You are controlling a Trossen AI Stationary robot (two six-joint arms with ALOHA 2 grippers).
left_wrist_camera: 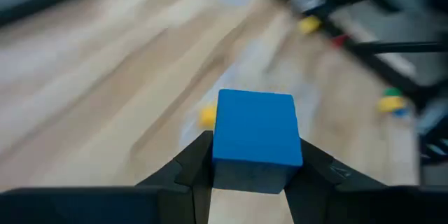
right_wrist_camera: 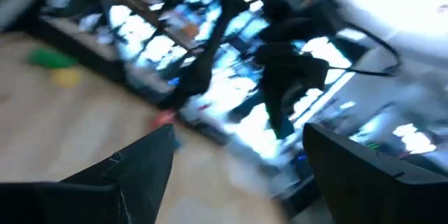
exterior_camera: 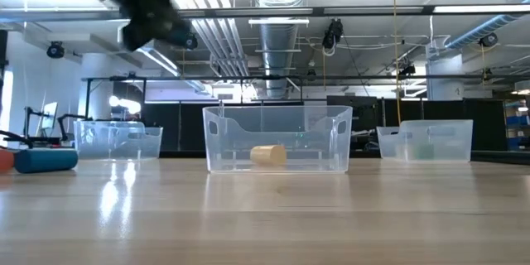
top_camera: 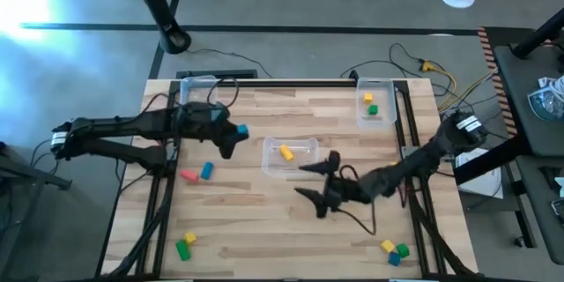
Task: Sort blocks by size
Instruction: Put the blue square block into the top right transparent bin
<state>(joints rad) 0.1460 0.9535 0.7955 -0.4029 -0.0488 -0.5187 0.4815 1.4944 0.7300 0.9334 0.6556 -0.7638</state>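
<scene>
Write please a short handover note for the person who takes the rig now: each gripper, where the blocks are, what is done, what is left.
Left gripper: shut on a blue block, held above the table left of the middle bin.
Right gripper: open, empty, just in front of the middle bin.
Done: one yellow block in the middle bin; a yellow and a green block in the far right bin.
Left: the red and blue pair at left, the front left pair, the front right cluster. The far left bin looks empty.

two dark jointed arms with white bands near the bases, seemingly black cabling alongside.
</scene>
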